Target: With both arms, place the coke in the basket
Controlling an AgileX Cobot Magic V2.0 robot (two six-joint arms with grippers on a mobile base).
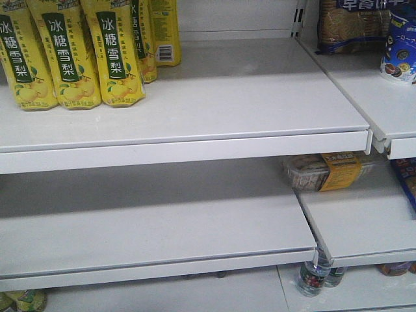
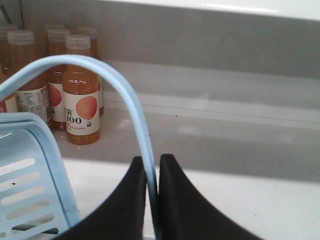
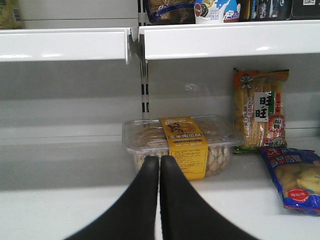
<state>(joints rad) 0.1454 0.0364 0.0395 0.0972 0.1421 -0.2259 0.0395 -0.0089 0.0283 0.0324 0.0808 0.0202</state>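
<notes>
Coke can: the tall slim red can does not show in any of the three views, so which way it lies from either claw, and how its long axis runs, cannot be told.
Left gripper (image 2: 152, 172): its two tapered black fingers are clenched on the light blue plastic hoop handle (image 2: 131, 102), which passes between them and arches up and away to the left.
Basket: the light blue slotted plastic basket (image 2: 31, 195) hangs low at the left of the left wrist view, just beside the claw, its rim and slotted wall in sight; its inside is hidden.
Right gripper (image 3: 159, 167): fingertips pressed together with nothing between them, pointing at the shelf ahead.
Nearer arm: by judgement the right arm is the free one, so the fetching falls to it; the can must first be found.
Ahead of the right claw: a clear plastic box of snacks with a yellow paper band (image 3: 182, 145) sits just beyond the fingertips; well to the right stand an orange-topped packet of biscuit sticks (image 3: 260, 110) and a blue and red snack bag (image 3: 295, 180).
Beyond the basket: peach-coloured juice bottles with white caps (image 2: 81, 95) stand on a grey shelf.
Front view: yellow bottles with green Chinese labels (image 1: 71, 52) on a white metal shelf (image 1: 227, 110); no arm in sight.
Obstruction: none can be judged.
</notes>
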